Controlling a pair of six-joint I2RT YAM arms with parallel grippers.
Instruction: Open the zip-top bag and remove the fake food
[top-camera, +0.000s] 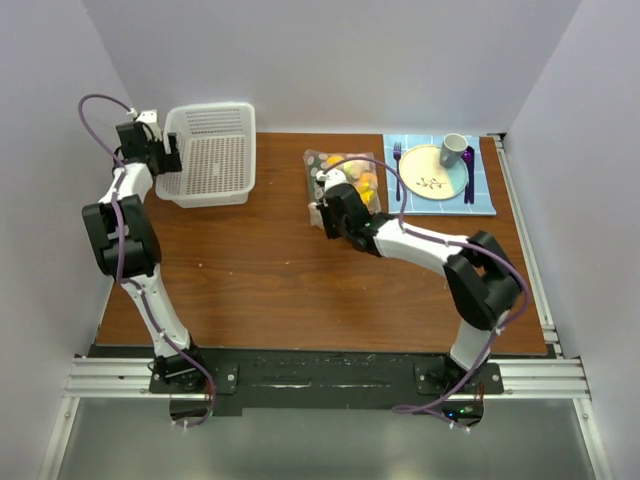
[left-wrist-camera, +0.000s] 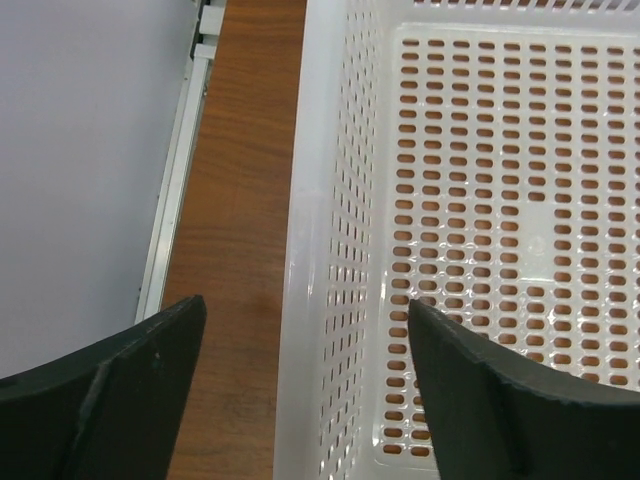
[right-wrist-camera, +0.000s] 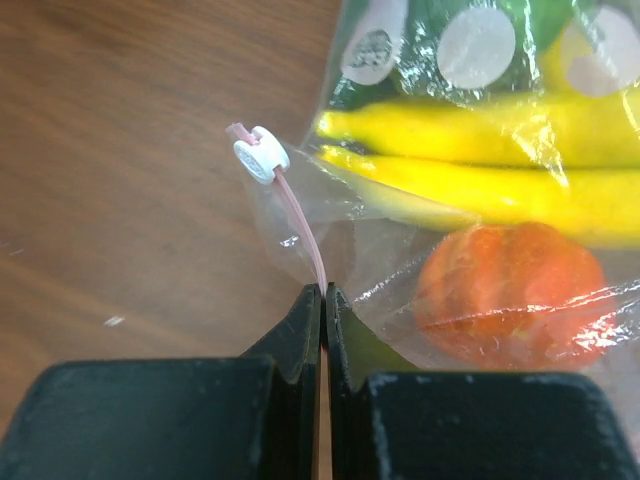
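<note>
The clear zip-top bag (top-camera: 345, 180) lies at the table's back middle with the fake food (top-camera: 364, 183) inside. In the right wrist view the bag (right-wrist-camera: 400, 250) holds yellow bananas (right-wrist-camera: 470, 160), an orange-red fruit (right-wrist-camera: 505, 280) and a green piece with white discs. My right gripper (right-wrist-camera: 323, 290) is shut on the bag's pinkish zip strip (right-wrist-camera: 300, 215), just below the white slider (right-wrist-camera: 260, 155). In the top view the right gripper (top-camera: 328, 208) sits at the bag's near edge. My left gripper (left-wrist-camera: 305, 320) is open, its jaws straddling the basket's left wall.
A white perforated basket (top-camera: 210, 155) stands at the back left; its wall (left-wrist-camera: 330, 250) fills the left wrist view. A blue mat with a yellow plate (top-camera: 430, 172), fork, purple spoon and grey cup (top-camera: 454, 150) lies at the back right.
</note>
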